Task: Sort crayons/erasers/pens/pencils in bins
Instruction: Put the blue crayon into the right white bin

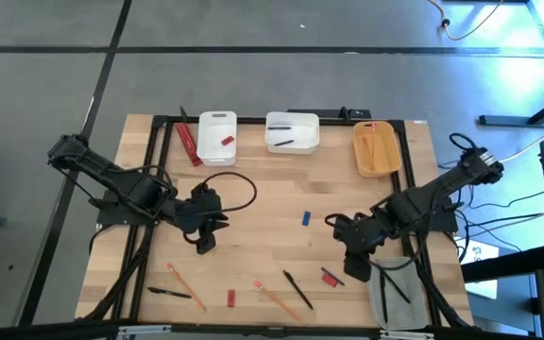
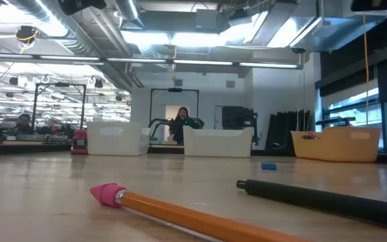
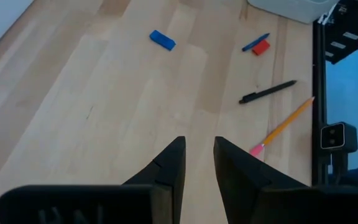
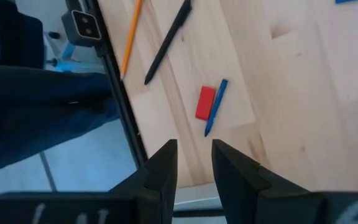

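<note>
I see both empty, narrowly parted: left gripper (image 1: 203, 244) mid-table, right gripper (image 1: 356, 269) near the grey bin (image 1: 380, 304).

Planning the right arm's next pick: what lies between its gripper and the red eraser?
Bare wood and the blue pen's lower end, in the right wrist view, between the right gripper and the red eraser.

Overhead camera covers the whole table (image 1: 253, 212); low camera skims it; wrist cameras look down close.
</note>
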